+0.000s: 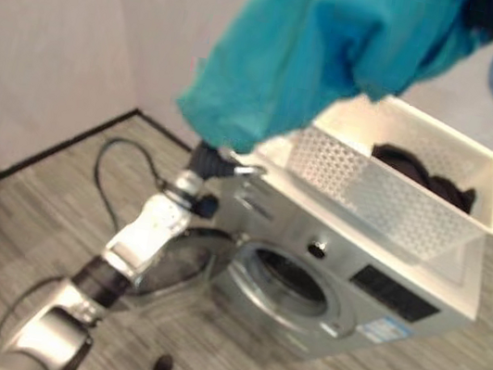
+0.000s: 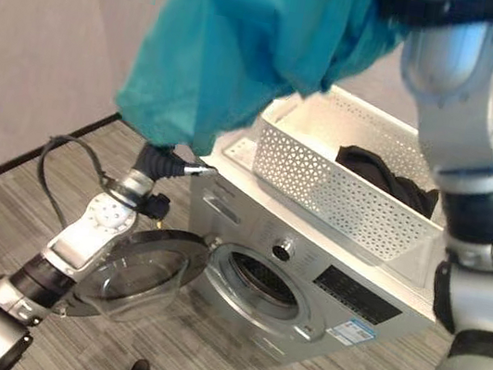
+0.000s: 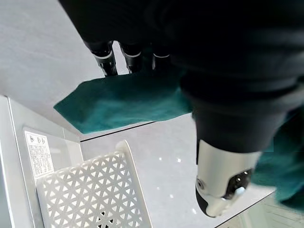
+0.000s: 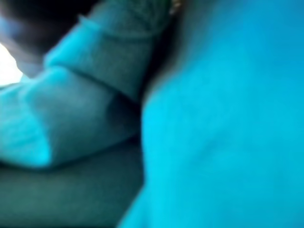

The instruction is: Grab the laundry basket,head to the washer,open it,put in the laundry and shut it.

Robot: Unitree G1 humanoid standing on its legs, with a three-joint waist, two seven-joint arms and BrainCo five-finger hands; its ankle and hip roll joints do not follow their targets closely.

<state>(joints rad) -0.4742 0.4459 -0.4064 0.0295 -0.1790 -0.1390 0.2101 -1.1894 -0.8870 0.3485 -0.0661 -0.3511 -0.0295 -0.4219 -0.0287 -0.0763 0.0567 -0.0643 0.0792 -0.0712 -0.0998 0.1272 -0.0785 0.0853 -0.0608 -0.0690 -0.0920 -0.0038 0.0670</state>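
The teal garment hangs above the washer — its door open, the white basket on top holding dark laundry. The left hand sits beneath the cloth with fingers straight; the right hand's grip I cannot tell — cloth hides it.

The right hand is beyond the top edge of both eye views, so its fingers cannot be made out. The garment's upper part is cut off by the top edge of both eye views. The left hand is partly covered by the garment's hanging hem. The dark clothing in the laundry basket is partly concealed by the basket's wall.
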